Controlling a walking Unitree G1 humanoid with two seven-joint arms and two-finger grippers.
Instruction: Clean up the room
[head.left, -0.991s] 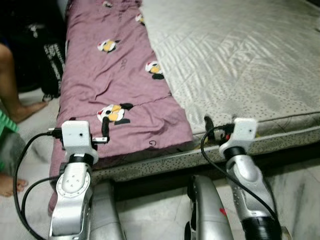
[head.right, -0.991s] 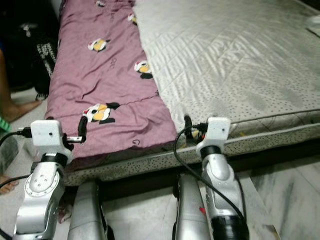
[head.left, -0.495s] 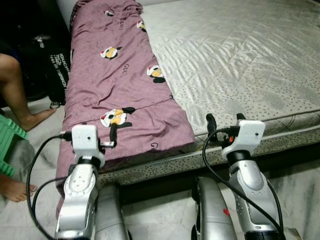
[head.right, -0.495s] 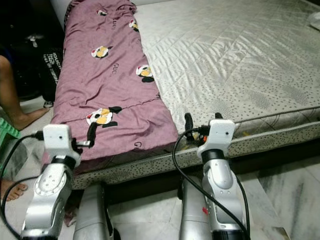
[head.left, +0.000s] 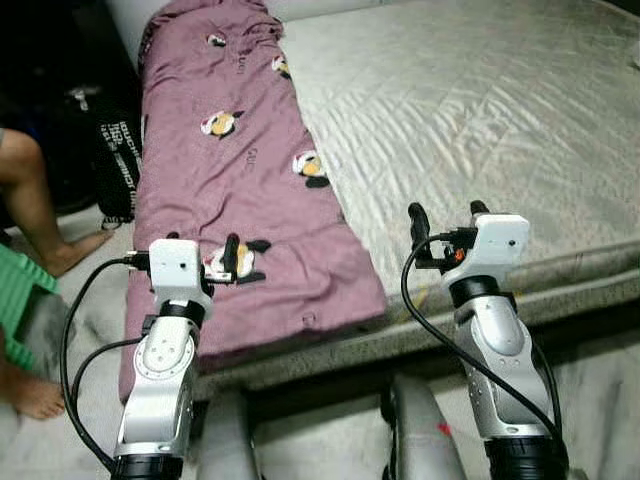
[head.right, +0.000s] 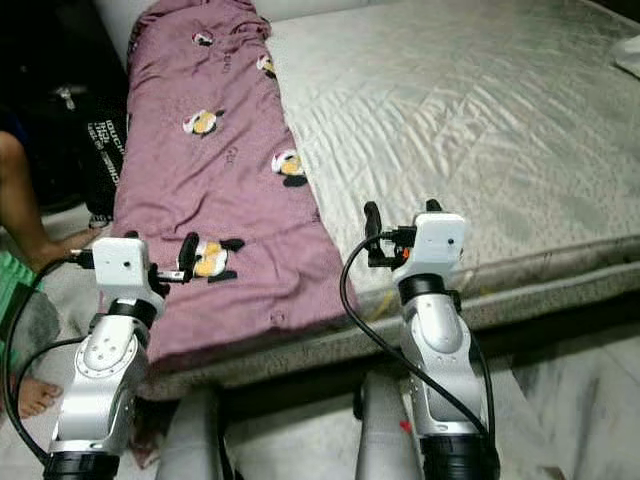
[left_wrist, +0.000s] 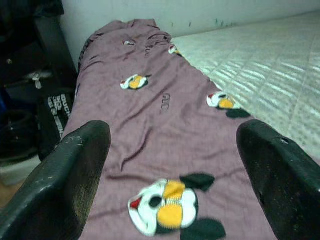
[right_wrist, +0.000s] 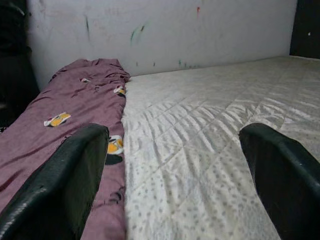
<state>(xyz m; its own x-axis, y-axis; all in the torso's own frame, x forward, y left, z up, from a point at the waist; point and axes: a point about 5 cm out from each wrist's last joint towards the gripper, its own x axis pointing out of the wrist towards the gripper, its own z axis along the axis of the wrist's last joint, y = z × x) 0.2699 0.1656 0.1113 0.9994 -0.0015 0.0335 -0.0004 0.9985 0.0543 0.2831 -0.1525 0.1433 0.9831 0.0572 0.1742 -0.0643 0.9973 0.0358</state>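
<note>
A mauve blanket (head.left: 240, 170) printed with penguins lies stretched along the left side of the bed, its near end hanging over the mattress edge. My left gripper (head.left: 200, 252) hovers just above that near end, open, with a penguin print below its fingers; the blanket (left_wrist: 160, 125) runs away between them. My right gripper (head.left: 447, 215) is open over the near edge of the bare quilted mattress (head.left: 480, 110), just right of the blanket's border (right_wrist: 112, 150). Neither gripper holds anything.
A person's leg (head.left: 30, 200) and foot (head.left: 30, 395) stand on the floor at the left beside a green stool (head.left: 20, 300). A black bag (head.left: 110, 160) leans against the bed's left side. A marked white wall (right_wrist: 160, 35) rises behind the bed.
The camera has shifted, so the bed sits lower in view. Both arms have risen and reached forward, from the mattress edge to over the bed. Both grippers stay open.
</note>
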